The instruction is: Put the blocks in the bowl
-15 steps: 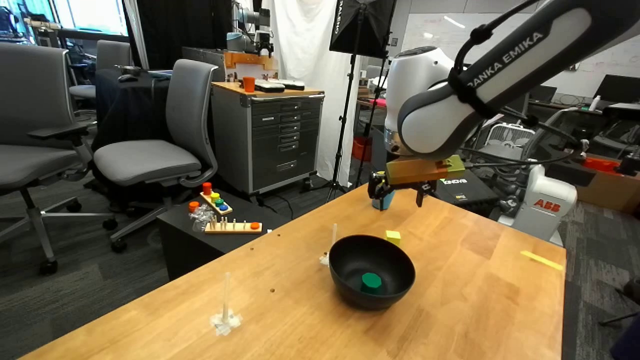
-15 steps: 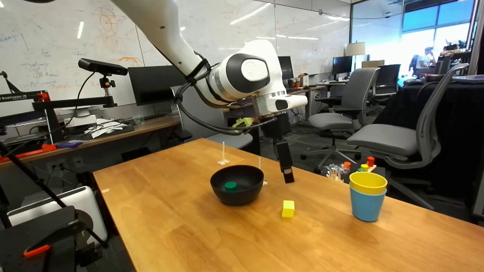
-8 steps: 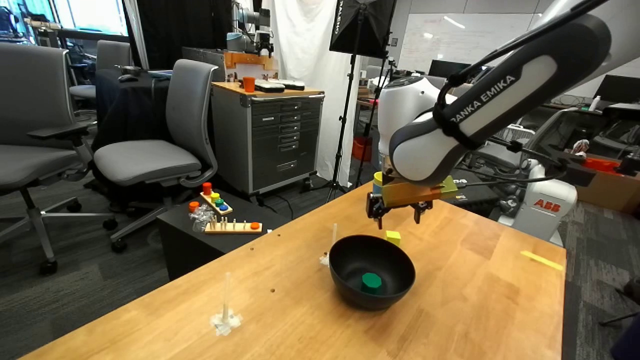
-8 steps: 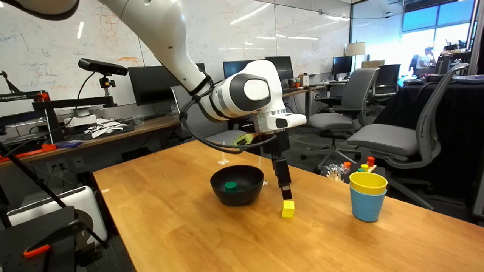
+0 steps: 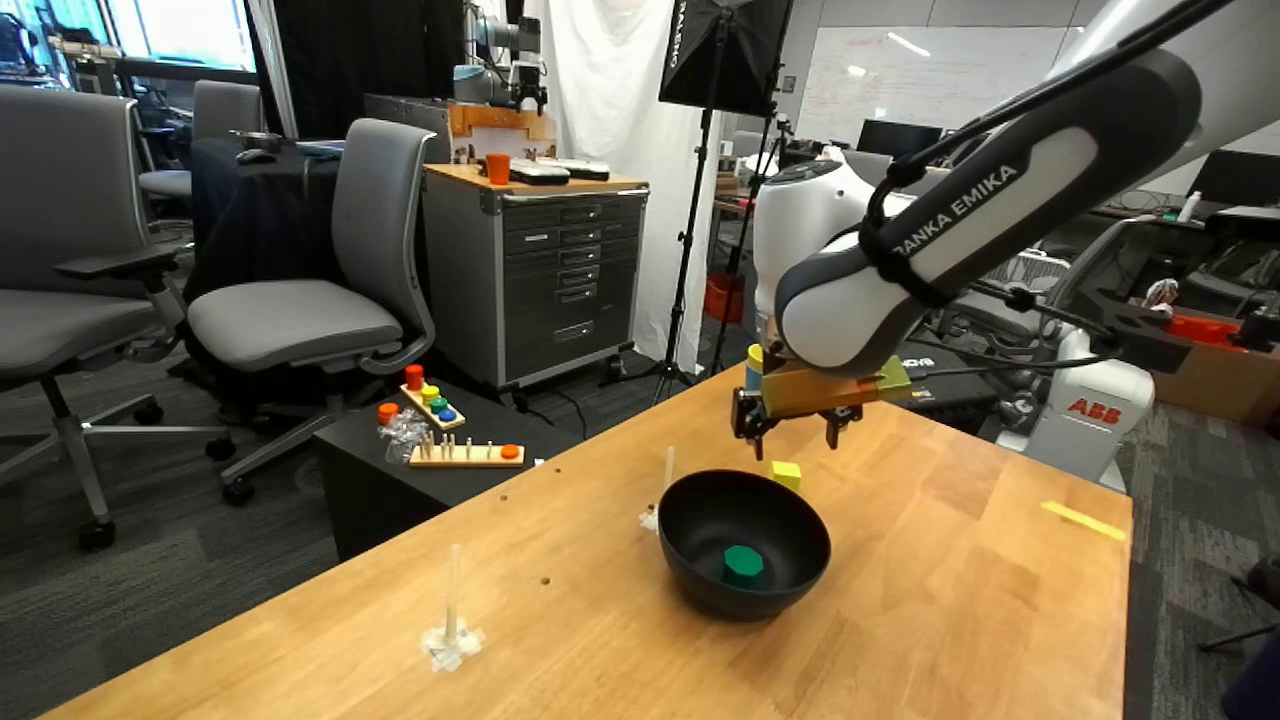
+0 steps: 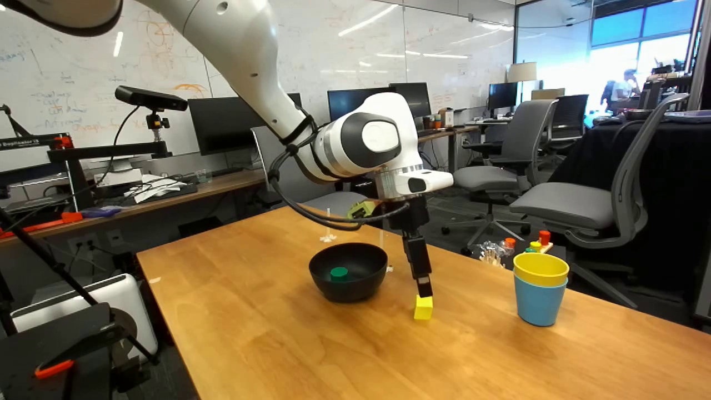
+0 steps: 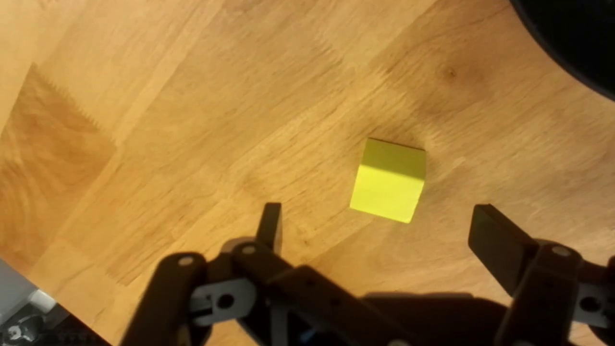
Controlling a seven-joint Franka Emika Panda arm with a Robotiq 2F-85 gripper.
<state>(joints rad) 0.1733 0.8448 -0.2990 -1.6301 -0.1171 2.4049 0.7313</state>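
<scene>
1. Hand point(image 5: 796, 446) with two fingers spread apart, holding nothing, pointing downward above the wooden surface point(image 5: 950, 600).
2. Yellow block point(image 7: 388, 181), a small cube, sits on the surface, below the hand. In the wrist view it lies within the span of the fingers, a little ahead of their tips, with a gap on either side; the gap is narrower toward the picture's right.
3. Being a cube, it has no long axis; its sides are turned slightly out of square with the fingers.
4. Black bowl point(image 6: 350, 291) stands upright near the yellow block, with a green block point(image 6: 339, 274) inside.
5. Yellow cup point(image 6: 540, 269), nested in a blue cup point(image 6: 537, 303), stands well apart from the bowl.
6. Likely step: picking up the yellow block, the one left outside the bowl. The hand probably needs to go down and slightly forward, until the fingers straddle the block, before they close.
</scene>
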